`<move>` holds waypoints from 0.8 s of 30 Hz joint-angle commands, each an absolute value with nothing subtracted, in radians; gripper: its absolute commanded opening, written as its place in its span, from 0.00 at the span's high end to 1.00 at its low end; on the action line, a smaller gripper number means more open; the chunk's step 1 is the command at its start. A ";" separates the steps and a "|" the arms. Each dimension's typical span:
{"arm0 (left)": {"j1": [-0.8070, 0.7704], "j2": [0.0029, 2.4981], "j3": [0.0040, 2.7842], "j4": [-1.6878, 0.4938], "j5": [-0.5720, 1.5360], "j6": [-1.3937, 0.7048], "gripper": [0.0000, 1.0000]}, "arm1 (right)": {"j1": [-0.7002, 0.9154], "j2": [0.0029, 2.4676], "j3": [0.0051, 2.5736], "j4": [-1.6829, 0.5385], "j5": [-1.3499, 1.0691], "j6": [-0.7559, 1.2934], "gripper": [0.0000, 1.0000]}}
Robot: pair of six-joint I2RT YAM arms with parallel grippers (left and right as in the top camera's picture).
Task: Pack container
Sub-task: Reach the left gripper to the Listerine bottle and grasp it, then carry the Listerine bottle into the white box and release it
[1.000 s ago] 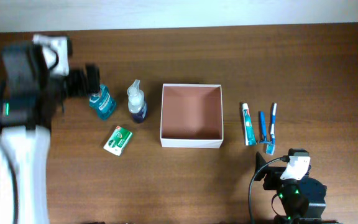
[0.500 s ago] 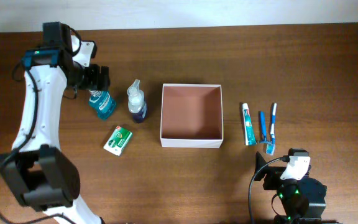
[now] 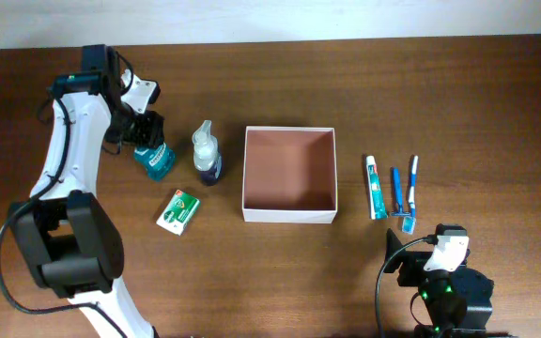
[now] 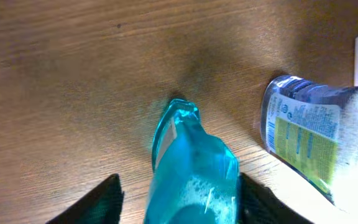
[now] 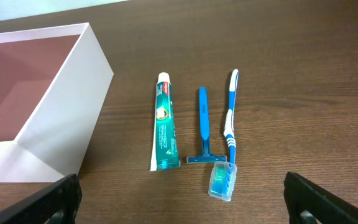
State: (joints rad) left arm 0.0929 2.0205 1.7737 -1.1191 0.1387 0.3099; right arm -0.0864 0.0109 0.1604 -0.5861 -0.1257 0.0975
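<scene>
The container (image 3: 289, 215) is a shallow white-walled box with a brownish-pink inside, at the table's middle; its corner also shows in the right wrist view (image 5: 61, 118). A teal mouthwash bottle (image 3: 156, 158) (image 4: 194, 168) lies left of it. My left gripper (image 3: 142, 134) (image 4: 179, 180) straddles the bottle's neck end. One finger touches the bottle and the other stands a small gap off. My right gripper (image 3: 404, 255) (image 5: 179, 199) rests wide open near the front edge, with nothing between its fingers.
A clear spray bottle (image 3: 207, 155) (image 4: 309, 137) stands between the mouthwash and the box. A green-and-white carton (image 3: 178, 210) lies in front of them. Right of the box lie a toothpaste tube (image 5: 163, 124), a blue razor (image 5: 202, 127) and a capped toothbrush (image 5: 230, 109).
The left arm has swung in over the mouthwash bottle and its jaws have narrowed around the neck. The right arm has not moved.
</scene>
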 commanded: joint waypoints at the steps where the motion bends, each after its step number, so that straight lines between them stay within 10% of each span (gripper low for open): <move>1: 0.094 2.049 1.783 -1.131 0.142 0.331 0.64 | -0.092 0.004 0.154 -0.586 -0.128 0.099 0.02; 6: 0.094 2.028 1.884 -1.227 0.142 0.299 0.86 | -0.092 0.004 0.154 -0.587 -0.128 0.098 0.01; 24: -0.352 1.824 2.362 -1.536 0.221 0.240 0.87 | -0.092 0.004 0.154 -0.586 -0.128 0.099 0.01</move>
